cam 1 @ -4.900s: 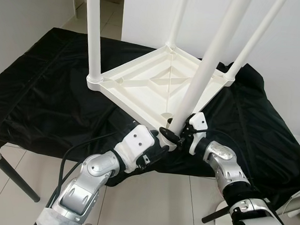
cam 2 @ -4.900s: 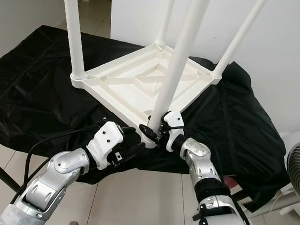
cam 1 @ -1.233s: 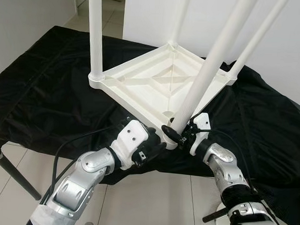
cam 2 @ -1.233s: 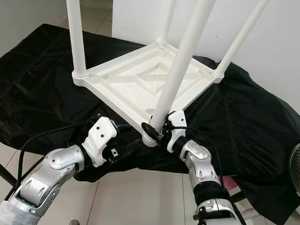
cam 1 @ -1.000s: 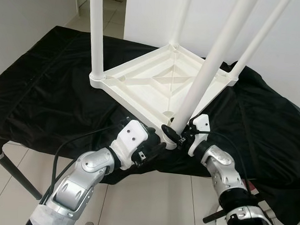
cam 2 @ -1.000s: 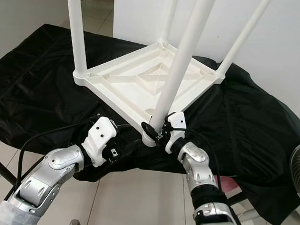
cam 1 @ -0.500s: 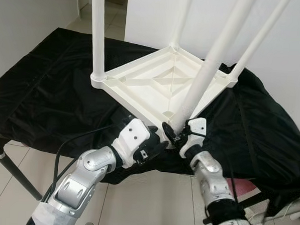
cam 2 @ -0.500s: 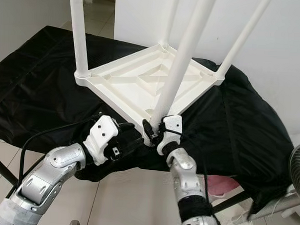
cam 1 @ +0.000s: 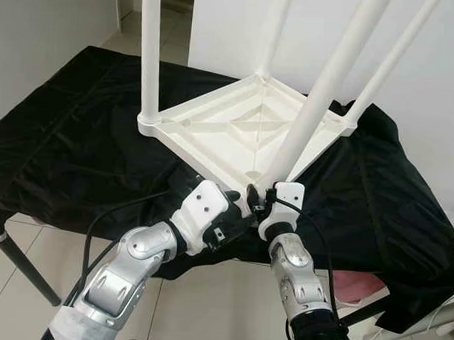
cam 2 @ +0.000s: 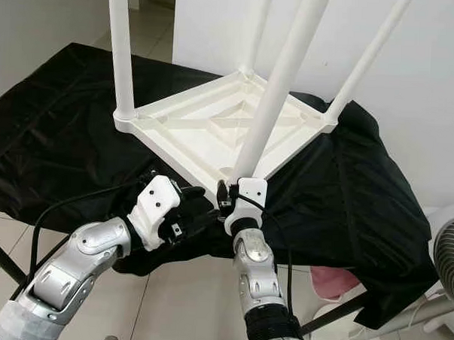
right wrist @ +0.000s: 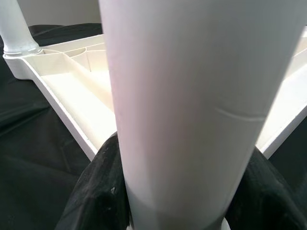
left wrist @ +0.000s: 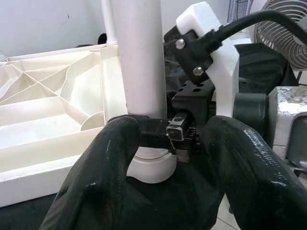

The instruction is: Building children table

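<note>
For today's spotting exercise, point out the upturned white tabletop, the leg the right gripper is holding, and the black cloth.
upturned white tabletop [cam 1: 213, 139], left eye view, ribbed underside.
leg [cam 1: 321, 91], left eye view, mid shaft.
right gripper [cam 1: 257, 204], left eye view, between fingertips.
black cloth [cam 1: 70, 133], left eye view, bare left part.

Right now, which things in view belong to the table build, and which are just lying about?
Job:
upturned white tabletop
near leg, clasped at its base by the right tool
three other legs
left tool

Lying about:
black cloth
fan
pink item

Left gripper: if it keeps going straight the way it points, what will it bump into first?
Most likely the right gripper's black finger, just in front of the nearest white table leg, which stands straight ahead between the left gripper's black fingers. The right gripper already grips that leg, so depth is hard to judge.
</note>
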